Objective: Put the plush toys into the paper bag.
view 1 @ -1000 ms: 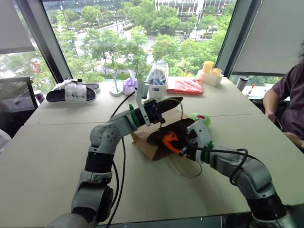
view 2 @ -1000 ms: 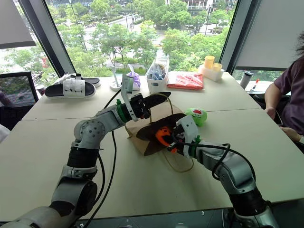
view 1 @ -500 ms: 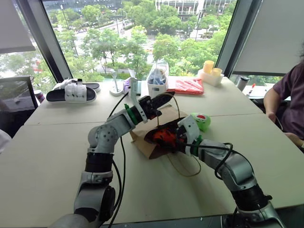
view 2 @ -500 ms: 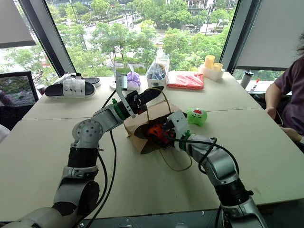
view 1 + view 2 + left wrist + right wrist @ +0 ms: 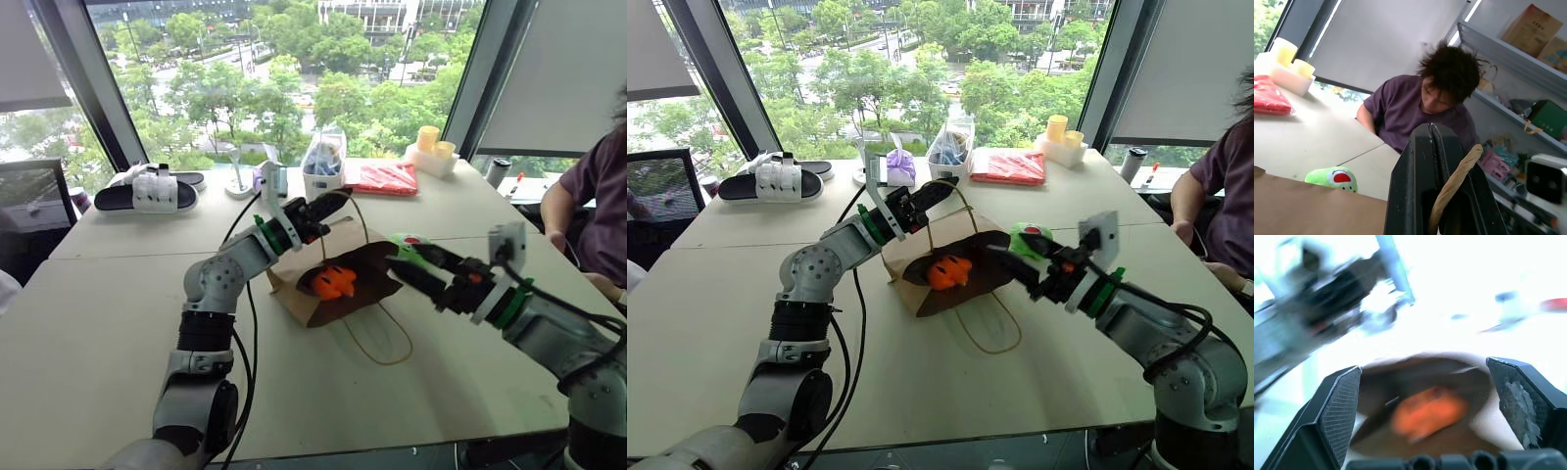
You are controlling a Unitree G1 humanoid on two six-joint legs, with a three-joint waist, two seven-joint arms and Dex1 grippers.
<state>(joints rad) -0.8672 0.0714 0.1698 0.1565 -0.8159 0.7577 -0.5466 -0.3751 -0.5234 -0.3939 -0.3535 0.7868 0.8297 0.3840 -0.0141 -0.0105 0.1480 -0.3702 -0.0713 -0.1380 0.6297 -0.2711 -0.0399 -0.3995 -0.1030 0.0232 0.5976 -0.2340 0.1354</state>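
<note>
My left pincer (image 5: 328,204) is clenched on the tan twisted-cord handle (image 5: 1454,186) of the brown paper bag (image 5: 338,266), lifting the upper lip so the mouth gapes; in the left wrist view the cord runs up between the two black fingers, which are pressed together around it; my right pincer (image 5: 404,259) is released, its fingers spread wide and holding nothing, hovering just off the bag's mouth at about 3 o'clock from it; through the right wrist view I see the orange plush toy (image 5: 1427,412) framed between the two spread fingers, lying inside the dark opening.

The orange plush toy sits in the bag's mouth, resting on the lower inside wall, touched by neither pincer; the bag lies on its side on the worktop (image 5: 98,323), mouth toward my right arm, and its second cord handle (image 5: 377,338) loops loose on the worktop at 6 o'clock from the mouth; the green plush toy (image 5: 1027,238) with its red-and-white patch lies on the worktop just beyond the right pincer, at 2 o'clock from the bag, outside it.

Farther out, at 12 o'clock, a clear plastic bag in a white box (image 5: 323,162), a red packet (image 5: 384,178), a purple pouch (image 5: 899,164); at 10 o'clock a black-and-white slipper (image 5: 152,191); a person in a purple shirt (image 5: 588,196) sits at 3 o'clock.
</note>
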